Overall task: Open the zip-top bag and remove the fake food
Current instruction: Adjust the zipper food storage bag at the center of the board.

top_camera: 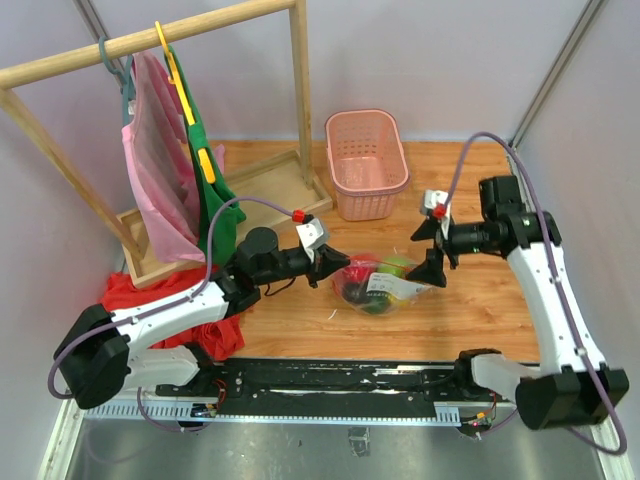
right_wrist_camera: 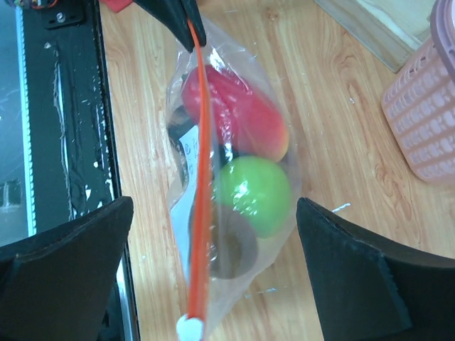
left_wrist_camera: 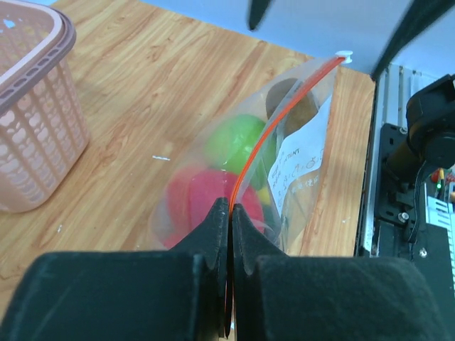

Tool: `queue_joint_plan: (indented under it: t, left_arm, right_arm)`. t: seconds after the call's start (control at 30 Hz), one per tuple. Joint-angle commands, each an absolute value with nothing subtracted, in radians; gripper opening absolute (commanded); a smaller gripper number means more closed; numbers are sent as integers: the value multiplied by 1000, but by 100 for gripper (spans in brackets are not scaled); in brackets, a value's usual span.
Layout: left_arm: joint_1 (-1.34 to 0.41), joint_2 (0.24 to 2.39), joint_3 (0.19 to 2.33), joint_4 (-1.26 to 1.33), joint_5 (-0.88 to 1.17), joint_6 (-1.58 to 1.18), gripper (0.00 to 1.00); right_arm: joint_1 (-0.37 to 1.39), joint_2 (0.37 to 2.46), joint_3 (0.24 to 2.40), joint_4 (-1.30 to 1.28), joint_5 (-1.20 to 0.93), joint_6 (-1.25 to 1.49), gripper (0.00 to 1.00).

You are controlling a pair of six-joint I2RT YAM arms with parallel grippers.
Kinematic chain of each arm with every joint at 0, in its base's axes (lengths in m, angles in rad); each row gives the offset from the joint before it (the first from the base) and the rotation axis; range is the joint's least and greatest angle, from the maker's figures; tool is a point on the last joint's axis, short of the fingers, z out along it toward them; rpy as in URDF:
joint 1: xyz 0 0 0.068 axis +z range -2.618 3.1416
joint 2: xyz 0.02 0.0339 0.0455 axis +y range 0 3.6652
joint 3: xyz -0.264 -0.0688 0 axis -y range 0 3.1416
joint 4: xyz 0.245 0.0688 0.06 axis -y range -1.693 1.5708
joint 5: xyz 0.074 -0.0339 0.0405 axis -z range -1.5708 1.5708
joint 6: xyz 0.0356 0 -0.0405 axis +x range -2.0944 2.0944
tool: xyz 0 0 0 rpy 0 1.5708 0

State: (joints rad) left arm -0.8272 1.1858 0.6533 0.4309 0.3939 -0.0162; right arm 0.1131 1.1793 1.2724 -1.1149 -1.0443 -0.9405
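The clear zip-top bag (top_camera: 380,285) hangs above the wooden table between the two arms. Its orange-red zip strip (right_wrist_camera: 201,177) runs along the upper edge. My left gripper (left_wrist_camera: 231,206) is shut on the strip's left end, the orange edge pinched between the jaws. At the other end sits the white slider (right_wrist_camera: 190,328). My right gripper (right_wrist_camera: 213,206) is open wide, a finger on each side of that end of the bag, touching nothing. The fake food shows through the plastic: a red piece (right_wrist_camera: 242,114), a light green ball (right_wrist_camera: 256,192) and a dark piece (right_wrist_camera: 234,249).
A pink basket (top_camera: 366,160) stands behind the bag. At the back left, a wooden rack (top_camera: 170,40) holds hanging pink and green clothes. A red cloth heap (top_camera: 130,295) lies by the left arm. A black rail (top_camera: 340,378) runs along the near edge.
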Motion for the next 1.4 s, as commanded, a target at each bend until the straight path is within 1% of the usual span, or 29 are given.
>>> queue_joint_plan:
  t: [0.0, 0.1, 0.17, 0.2, 0.3, 0.33, 0.4, 0.5, 0.57, 0.83, 0.97, 1.03, 1.07, 1.1, 1.17, 1.2, 1.23, 1.3, 1.37]
  left_arm:
    - [-832, 1129, 608, 536, 335, -83, 0]
    - [-832, 1111, 600, 524, 319, -82, 0]
    - [-833, 1108, 597, 525, 318, -80, 0]
    - [-832, 1111, 598, 525, 319, -80, 0]
    - [-831, 1118, 599, 527, 321, -82, 0]
    - [-831, 1119, 597, 530, 322, -83, 0]
    - [-831, 1121, 596, 532, 325, -82, 0]
    - [-832, 1121, 597, 531, 330, -79, 0]
    - [-832, 1118, 596, 531, 334, -78, 0]
    - [-833, 1103, 580, 534, 331, -88, 0]
    - [-832, 1101, 581, 538, 324, -99, 0]
    - [-832, 1097, 583, 535, 318, -109, 1]
    - [-833, 1094, 587, 530, 314, -118, 3]
    - [-833, 1089, 594, 520, 312, -124, 12]
    - [-831, 1072, 620, 491, 292, -149, 36]
    - [-832, 1063, 636, 470, 277, -163, 45]
    - [-832, 1054, 657, 447, 268, -168, 53]
    - [-833, 1040, 701, 402, 259, -165, 62]
    - [-833, 1036, 747, 367, 273, -148, 66]
  right_arm:
    - [56, 994, 1086, -972, -1109, -881, 98]
    - [55, 878, 959, -825, -1096, -812, 99]
    - [55, 848, 913, -743, -1060, -741, 100]
    - [55, 851, 907, -738, -1043, -731, 95]
    - [54, 899, 921, -779, -1013, -743, 76]
    - [52, 913, 924, -790, -1010, -759, 72]
    - [51, 917, 923, -793, -1000, -786, 65]
    - [51, 937, 936, -793, -989, -818, 64]
    - [51, 960, 951, -798, -986, -848, 61]
    - [51, 1035, 1001, -856, -955, -968, 26]
    - [52, 1030, 1008, -823, -915, -970, 2]
    - [52, 1024, 1025, -826, -911, -976, 1]
    - [52, 1021, 1036, -838, -918, -989, 1]
    - [52, 1017, 1050, -866, -929, -1017, 1]
    - [54, 1012, 1092, -920, -955, -1063, 1]
    - [55, 1012, 1115, -953, -970, -1089, 1]
    - [57, 1015, 1137, -978, -983, -1103, 1]
    - [66, 1023, 1176, -1016, -1007, -1112, 1]
    - [74, 1029, 1197, -1032, -1034, -1105, 1]
